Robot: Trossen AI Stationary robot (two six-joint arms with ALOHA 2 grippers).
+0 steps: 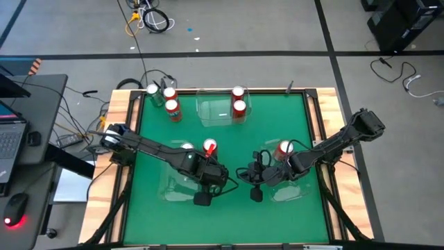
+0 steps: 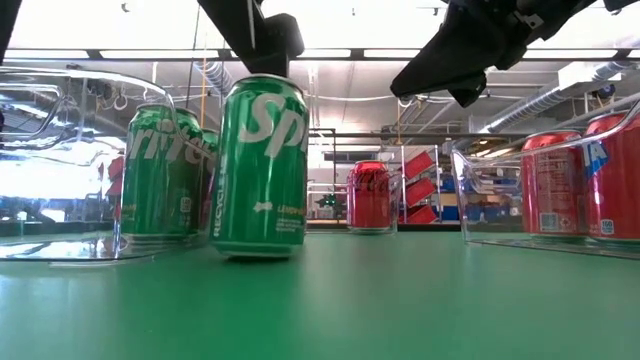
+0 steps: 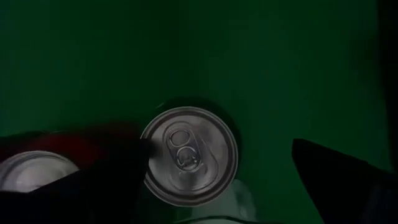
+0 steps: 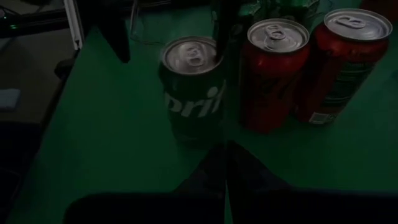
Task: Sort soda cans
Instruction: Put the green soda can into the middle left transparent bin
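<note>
Left claw (image 3: 217,168) open over one green can (image 3: 189,155) — right claw (image 4: 225,180) closed, empty.

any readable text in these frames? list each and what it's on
"Spr", cut off by the claw above: front green can
"RECYCLE", vertical, same can
"Sprite": green can behind it in the clear tray
"pri", partial: green can in the right wrist view
Red cans: script and labels too blurred to read

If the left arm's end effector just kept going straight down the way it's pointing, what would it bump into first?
Most likely the silver top of the green soda can standing right beneath it. The left end effector points down with its fingers open to either side of that can, so they would probably slide past its sides toward the green table.
</note>
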